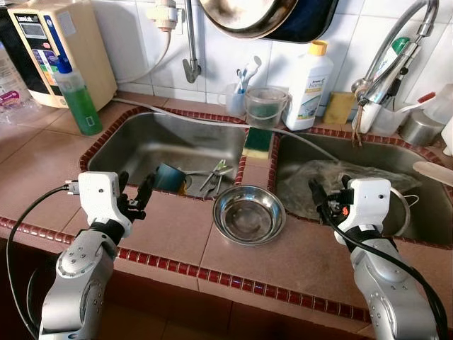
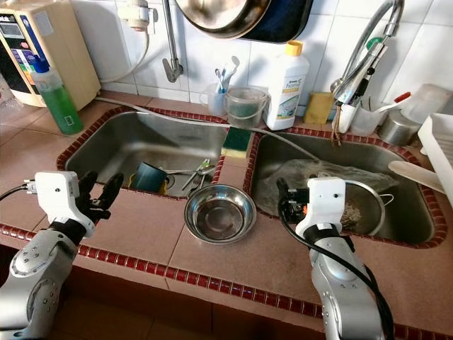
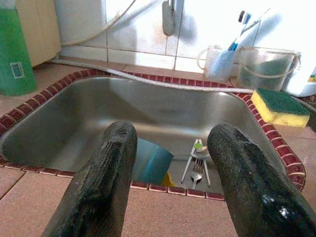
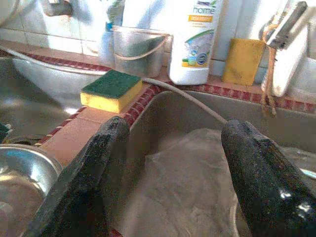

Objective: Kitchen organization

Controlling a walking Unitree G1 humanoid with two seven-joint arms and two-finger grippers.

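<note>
Both tools hover spread open over the tiled desk (image 1: 297,262): left tool (image 1: 134,195) faces the teal plastic cup (image 1: 168,177) at twelve o'clock in the left sink; right tool (image 1: 327,200) moves slowly. Approach low, straddling the cup's rim.

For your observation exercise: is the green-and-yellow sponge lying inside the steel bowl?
No, the sponge rests on the tiled divider between the two sinks, apart from the empty steel bowl on the counter in front.

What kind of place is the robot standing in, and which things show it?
Most likely a home kitchen, at the washing-up counter. A double steel sink is set into a tiled counter, with forks lying in the left basin, a sponge on the divider, and a steel bowl on the counter in front.
</note>
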